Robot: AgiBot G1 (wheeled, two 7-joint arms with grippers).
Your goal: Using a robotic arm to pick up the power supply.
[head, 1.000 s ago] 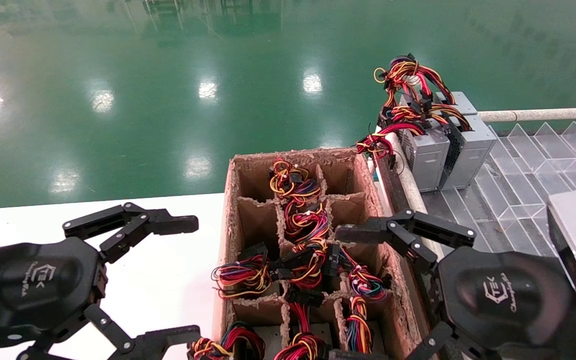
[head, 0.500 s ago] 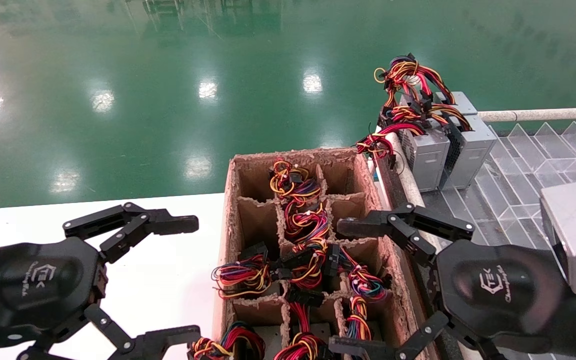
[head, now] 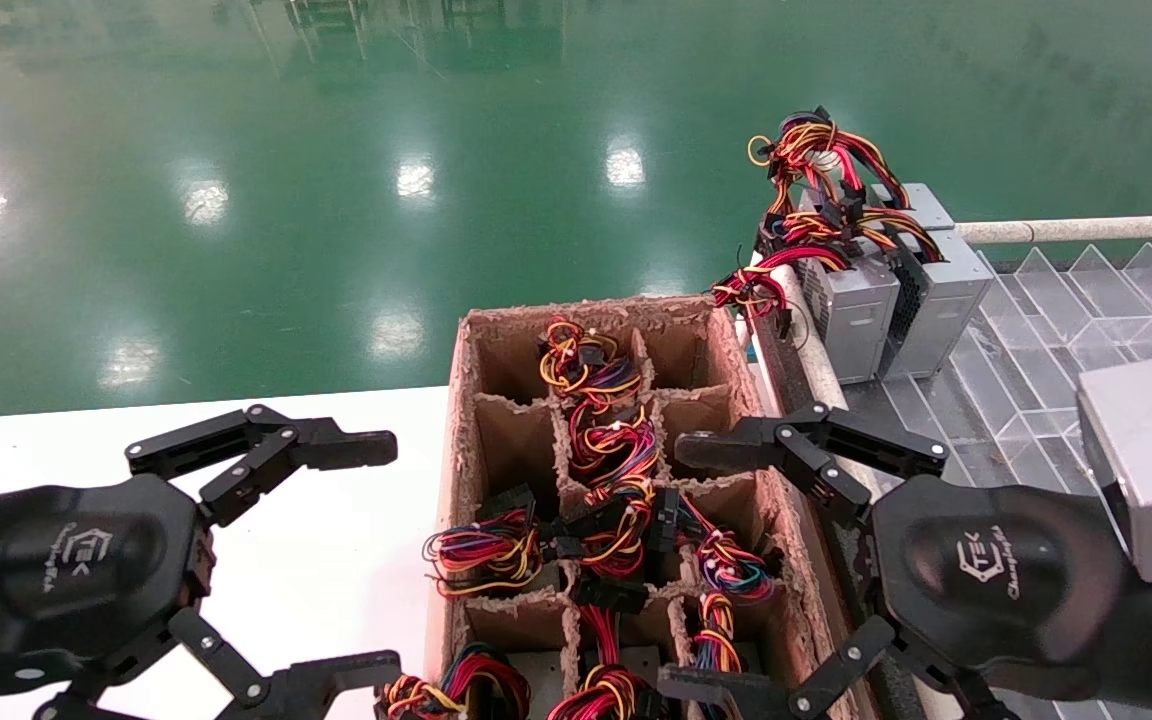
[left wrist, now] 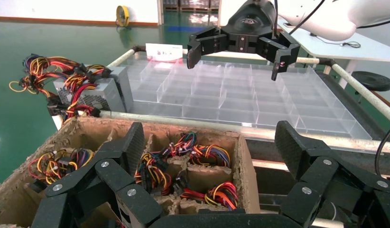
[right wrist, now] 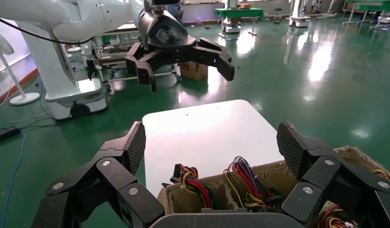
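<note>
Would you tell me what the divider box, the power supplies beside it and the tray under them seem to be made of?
Divider box: brown cardboard, matte, with frayed, fuzzy edges. Power supplies: grey sheet metal, dull finish, one side perforated. Tray: probably clear plastic; see-through dividers with shiny edges.

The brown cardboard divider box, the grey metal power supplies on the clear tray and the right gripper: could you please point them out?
Brown cardboard divider box (head: 456,440), head view, left wall.
Grey metal power supplies (head: 861,320), head view, front face.
Right gripper (head: 706,565), head view, midway between fingertips.

Glossy green floor (head: 336,150) mirrors ceiling lights; a white table (head: 356,520) stands on it, a yellow fan (left wrist: 122,14) far off.
</note>
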